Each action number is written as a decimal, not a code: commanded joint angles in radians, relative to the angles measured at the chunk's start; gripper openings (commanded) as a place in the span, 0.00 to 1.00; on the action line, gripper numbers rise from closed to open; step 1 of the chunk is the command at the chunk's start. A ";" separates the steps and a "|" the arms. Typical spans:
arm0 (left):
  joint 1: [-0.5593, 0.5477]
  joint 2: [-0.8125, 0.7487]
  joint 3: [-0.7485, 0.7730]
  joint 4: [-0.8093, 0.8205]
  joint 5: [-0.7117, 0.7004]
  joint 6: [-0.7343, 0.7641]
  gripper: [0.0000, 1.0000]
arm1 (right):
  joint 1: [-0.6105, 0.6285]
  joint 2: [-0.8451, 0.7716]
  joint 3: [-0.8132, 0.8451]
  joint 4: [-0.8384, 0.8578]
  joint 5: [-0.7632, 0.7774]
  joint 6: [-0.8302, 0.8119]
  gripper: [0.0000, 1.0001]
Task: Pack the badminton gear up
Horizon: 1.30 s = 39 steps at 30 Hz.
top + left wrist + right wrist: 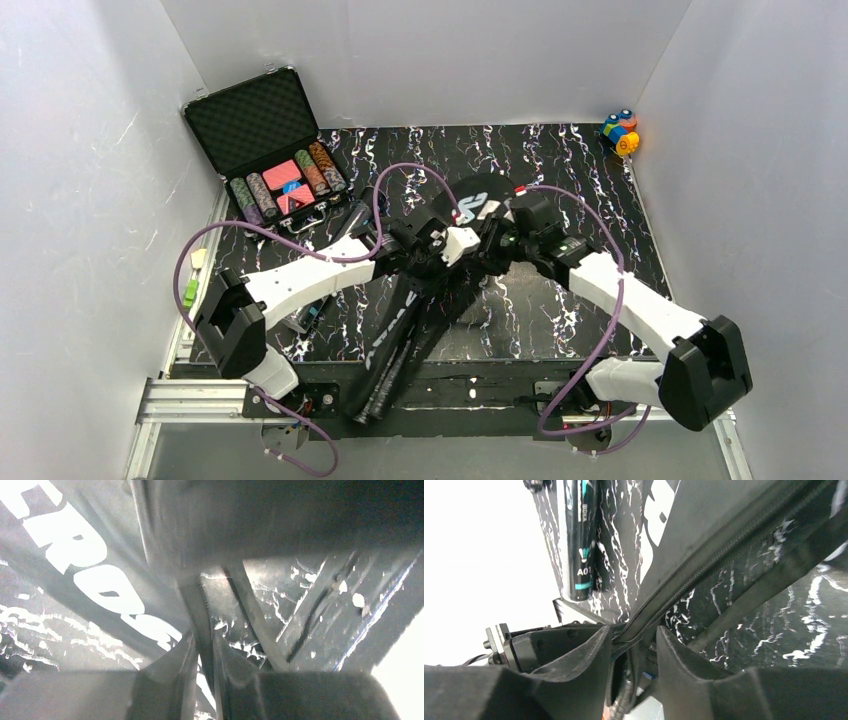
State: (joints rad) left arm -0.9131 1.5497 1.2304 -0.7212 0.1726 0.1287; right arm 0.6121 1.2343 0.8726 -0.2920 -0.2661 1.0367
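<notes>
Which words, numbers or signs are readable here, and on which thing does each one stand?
"ROS": big white letters, part of a longer word, on the black bag.
"A01": white, on the dark tube, under a small shuttlecock sign.
Smaller print higher on the tube: too blurred to read.
Mark on the orange toy block: too small to read.

Black lettered bag mid-table, zipper edge raised; dark tube alongside.

The bag is matt black cloth with smooth white printed lettering; the tube, upper left of the right wrist view, is glossy. The table top is shiny black, white-veined; the case lid is dimpled foam
</notes>
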 commanded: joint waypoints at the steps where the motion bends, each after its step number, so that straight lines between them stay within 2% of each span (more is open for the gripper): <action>1: -0.004 -0.094 0.011 -0.002 0.005 0.007 0.09 | -0.079 -0.079 0.007 -0.019 -0.022 -0.004 0.49; 5: 0.004 -0.093 0.041 -0.020 0.023 0.002 0.00 | -0.153 -0.113 -0.008 -0.036 -0.039 -0.012 0.54; 11: 0.014 -0.094 0.077 -0.037 0.035 -0.004 0.00 | -0.235 -0.136 -0.017 -0.051 -0.077 -0.019 0.58; 17: 0.029 -0.066 0.119 -0.022 -0.040 -0.045 0.00 | -0.267 -0.199 -0.006 -0.076 -0.093 -0.014 0.66; 26: 0.155 0.044 0.222 -0.055 -0.032 -0.211 0.00 | -0.267 -0.178 0.065 -0.112 -0.113 -0.046 0.74; 31: 0.162 0.019 0.206 -0.040 -0.060 -0.225 0.00 | -0.266 -0.133 0.084 -0.077 -0.126 -0.032 0.75; 33: 0.163 -0.005 0.196 -0.035 -0.077 -0.228 0.00 | -0.261 -0.063 0.097 -0.033 -0.120 -0.026 0.77; 35: 0.162 -0.015 0.184 -0.027 -0.072 -0.248 0.00 | -0.206 0.079 0.164 0.026 -0.055 -0.001 0.81; 39: 0.161 -0.021 0.174 -0.018 -0.060 -0.254 0.00 | -0.199 0.139 0.130 0.152 0.013 0.059 0.81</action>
State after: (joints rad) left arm -0.7494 1.6192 1.3998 -0.7856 0.0971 -0.1120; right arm 0.4141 1.3602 1.0004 -0.2714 -0.3115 1.0454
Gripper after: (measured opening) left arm 0.023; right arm 0.807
